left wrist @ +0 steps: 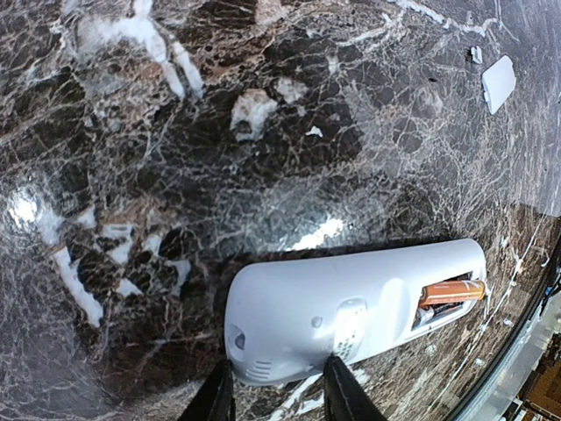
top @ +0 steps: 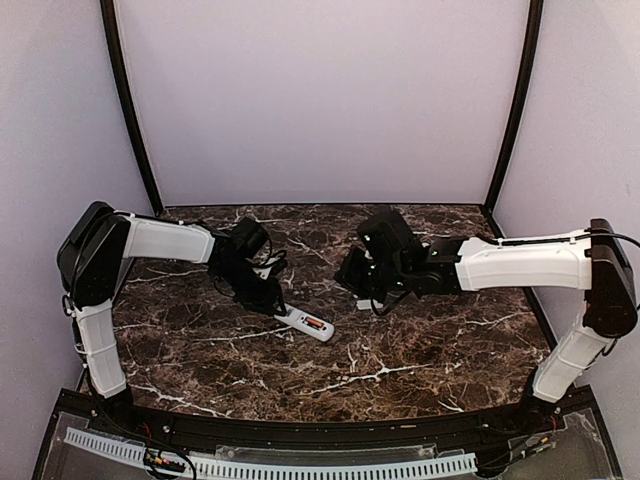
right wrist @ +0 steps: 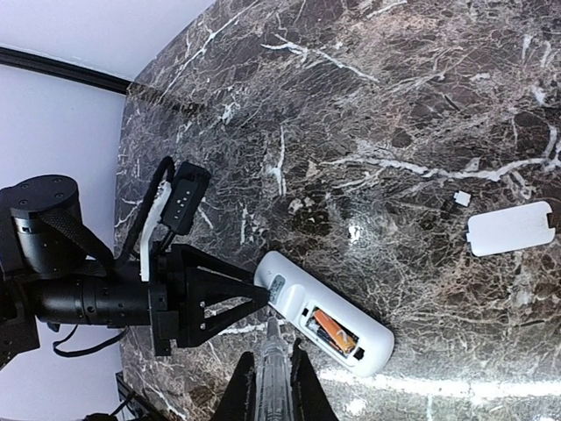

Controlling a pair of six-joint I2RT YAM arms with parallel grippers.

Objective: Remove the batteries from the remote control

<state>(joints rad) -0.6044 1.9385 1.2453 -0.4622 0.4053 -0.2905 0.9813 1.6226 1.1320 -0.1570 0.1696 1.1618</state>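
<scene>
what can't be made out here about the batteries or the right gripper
- how many batteries lie in the remote: compartment rim hides part, both wrist views
- whether the grey rod touches the remote: blurred, right wrist view
- what the chip beside the cover is: too small

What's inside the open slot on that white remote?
An orange battery lies in the remote's open compartment. Shadow hides whether a second sits beside it.
</scene>
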